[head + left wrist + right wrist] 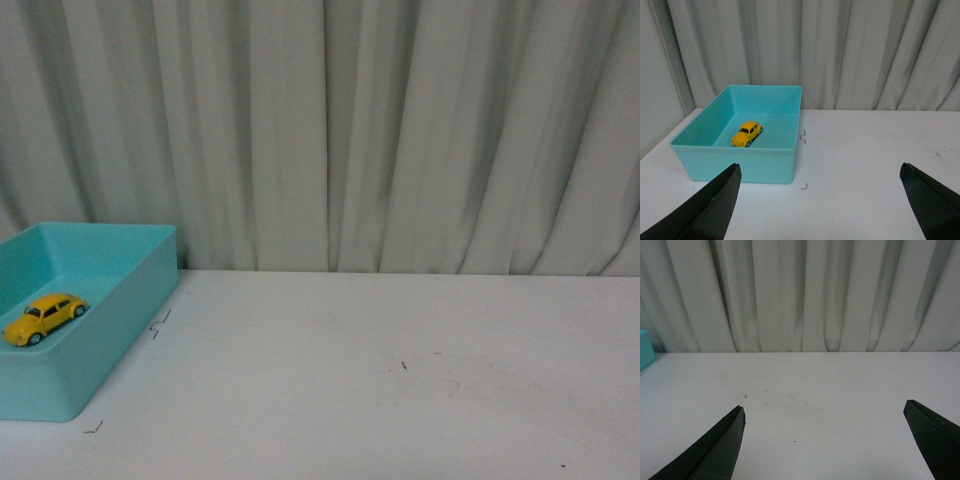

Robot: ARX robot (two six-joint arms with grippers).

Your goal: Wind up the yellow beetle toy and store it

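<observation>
The broad white tabletop point(400, 380) runs back to a wall of pale pleated curtain point(400, 130), and both arms hang back from it, neither showing in the front view, which suits a task whose object already sits where it is meant to end up. The open rectangular turquoise plastic bin point(745, 165) stands ahead of the left claw point(820, 200) and a little toward its left finger, near but not touching; from the right claw point(824, 440) only a sliver of the bin's corner shows, well off to its left. Inside the bin, the small yellow beetle toy car with dark windows and black wheels point(747, 134) rests on its wheels on the floor, apart from the walls, so storing looks done. Both claws are spread wide, dark fingers far apart at the frame edges, gripping nothing, held low over the table and pointing level toward the curtain. A few small dark corner marks point(802, 136) lie on the table just beside the bin.
</observation>
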